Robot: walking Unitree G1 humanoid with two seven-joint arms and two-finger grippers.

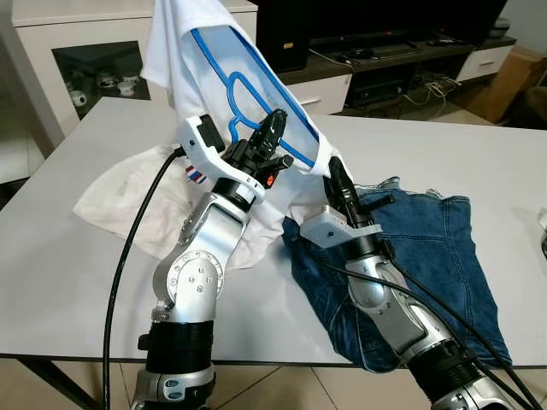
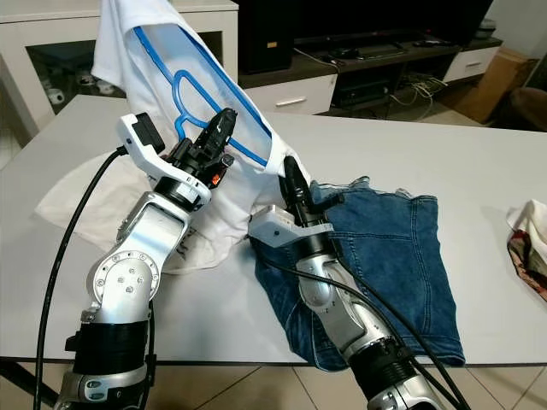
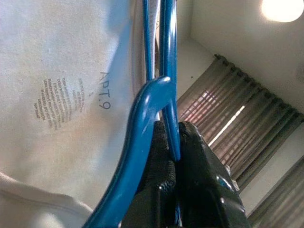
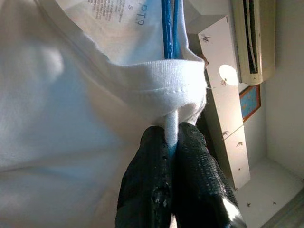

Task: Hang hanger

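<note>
hanger: glossy smooth blue plastic
T-shirt: thin white cloth, showing through
jeans: matt blue denim
table: smooth matt grey
right gripper: fingers looking matt black, finely textured

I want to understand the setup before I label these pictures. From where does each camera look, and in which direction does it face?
Left eye view: on the head, looking forward and down at the grey table; both silver arms show, lifting a white T-shirt on a blue hanger.
Right eye view: the same scene from beside it, with denim jeans.
Left wrist view: along the left gripper, clamped on the hanger, facing up toward curtains.
Right wrist view: along the right gripper, pinching the shirt's hem.
Both wrist views share hanger and shirt.
</note>
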